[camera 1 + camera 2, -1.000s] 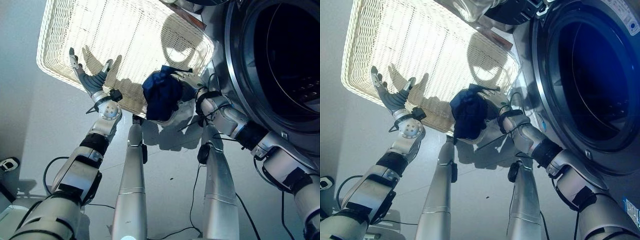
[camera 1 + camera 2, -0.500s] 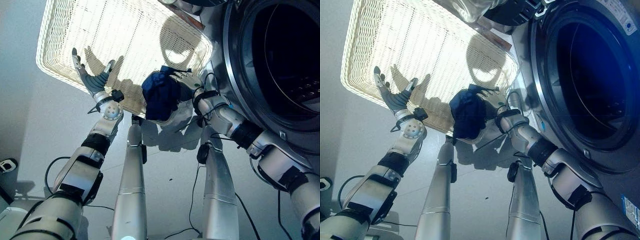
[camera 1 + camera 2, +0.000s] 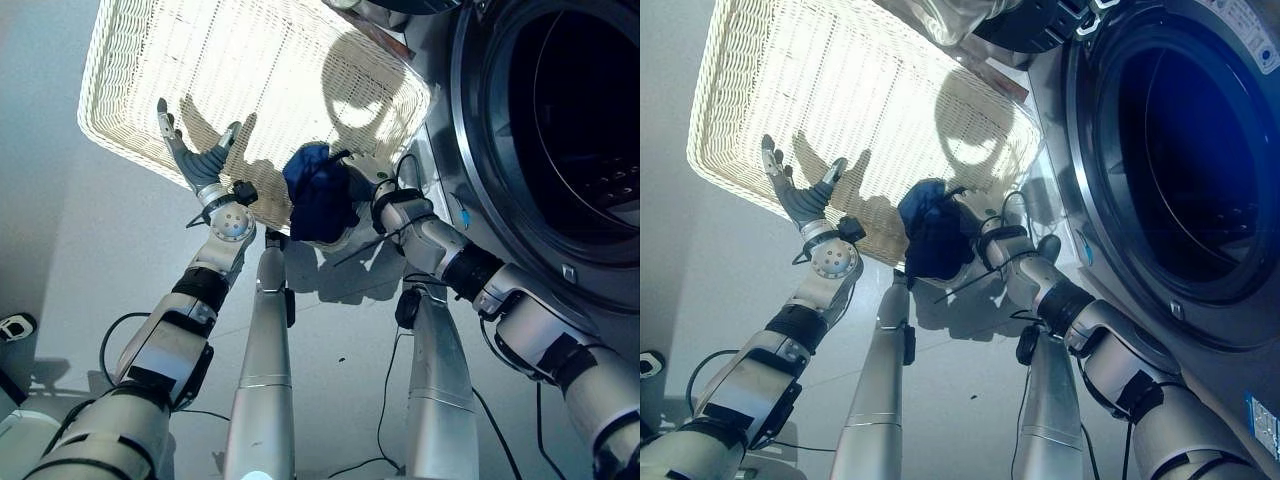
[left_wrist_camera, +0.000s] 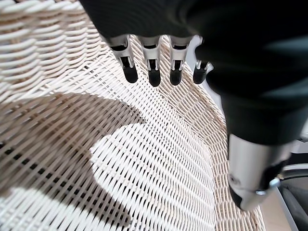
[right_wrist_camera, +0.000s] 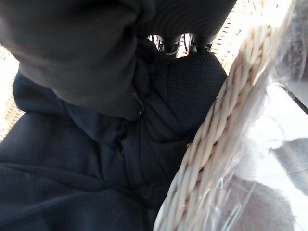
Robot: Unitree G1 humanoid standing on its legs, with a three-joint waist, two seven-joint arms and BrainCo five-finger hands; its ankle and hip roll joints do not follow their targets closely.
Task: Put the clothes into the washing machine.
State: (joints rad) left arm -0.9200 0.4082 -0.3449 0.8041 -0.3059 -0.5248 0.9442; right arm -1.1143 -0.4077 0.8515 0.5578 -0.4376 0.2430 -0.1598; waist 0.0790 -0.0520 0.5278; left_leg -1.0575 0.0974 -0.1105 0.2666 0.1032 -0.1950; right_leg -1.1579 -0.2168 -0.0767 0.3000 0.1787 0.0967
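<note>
A dark blue garment [image 3: 318, 200] hangs bunched at the near rim of the white wicker basket [image 3: 250, 60]. My right hand [image 3: 976, 214] is shut on it, fingers curled into the cloth [image 5: 96, 159] beside the woven rim [image 5: 216, 144]. My left hand [image 3: 200, 160] is held open above the basket's near left part, its fingers [image 4: 151, 65] straight over the weave [image 4: 144, 168] and holding nothing. The washing machine's open drum [image 3: 580, 120] gapes to the right of the basket.
The drum's grey door ring [image 3: 1080, 200] stands close to my right forearm. Pale floor [image 3: 60, 250] lies to the left of and below the basket. A clear plastic object [image 3: 950, 15] sits past the basket's far edge.
My right arm has drawn a little to the left and the hand has closed on the garment. My left hand has shifted slightly right over the basket.
</note>
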